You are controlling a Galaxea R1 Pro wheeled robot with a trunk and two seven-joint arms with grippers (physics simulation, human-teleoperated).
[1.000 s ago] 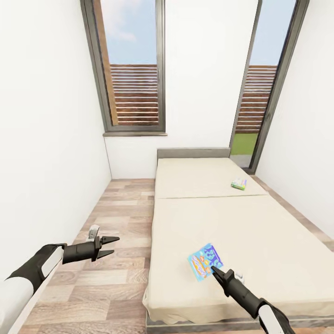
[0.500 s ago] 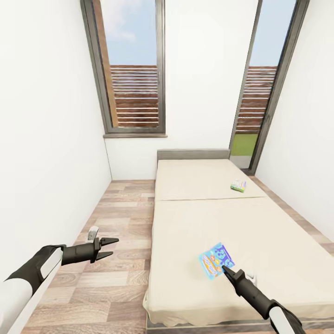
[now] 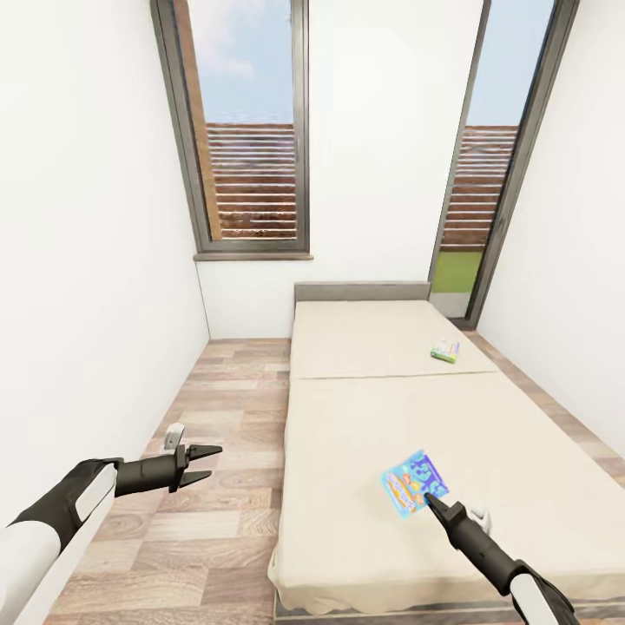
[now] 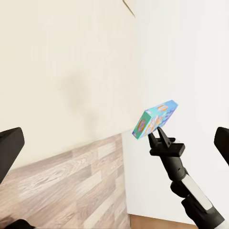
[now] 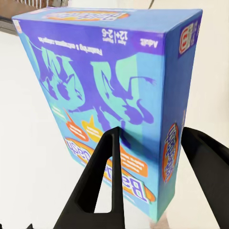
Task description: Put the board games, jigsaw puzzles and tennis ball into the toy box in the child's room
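Two board games are on or over the bed: the green-bordered game lies near the headboard, and our right gripper, arm stretched forward, clamps the blue game by its edge. We should carry it level. Our left gripper hangs parted, empty.

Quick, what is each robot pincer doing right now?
Left pincer: open, holding nothing, out over the floor beside the bed.
Right pincer: shut on the blue board game, above the bed.
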